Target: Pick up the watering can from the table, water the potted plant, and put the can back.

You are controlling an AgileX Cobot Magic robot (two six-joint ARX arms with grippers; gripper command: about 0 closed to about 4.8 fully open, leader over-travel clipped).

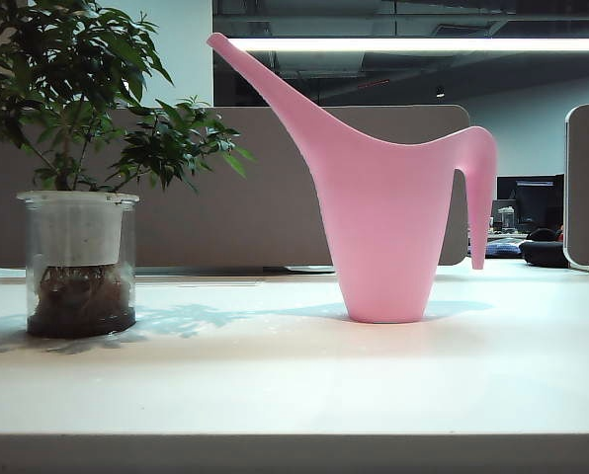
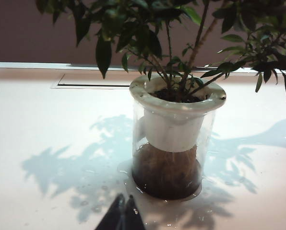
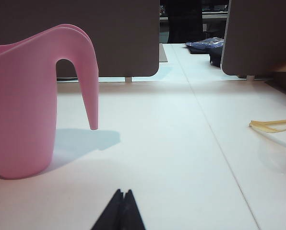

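Tabletop: you have a broad pale tabletop [image 1: 294,385] with a thick front edge; leaf shadows and small water drops lie on it around the potted plant.
Room: grey-brown partition panels [image 1: 275,197] stand behind the watering can, under a long ceiling light [image 1: 423,44].
Watering can: the pink watering can [image 1: 388,197] stands upright on the tabletop, spout toward the potted plant [image 1: 77,188] — well apart from it.
Left end effector: you see the left end effector [image 2: 122,213] only in its wrist view, tips pressed together, raised above the tabletop and back from the plant's clear jar, holding nothing.
Right end effector: the right end effector [image 3: 122,211] is closed and empty, near the watering can's handle side.
Only in right wrist view: a clear container with a yellowish rim [image 3: 277,143] — beyond the watering can's handle.
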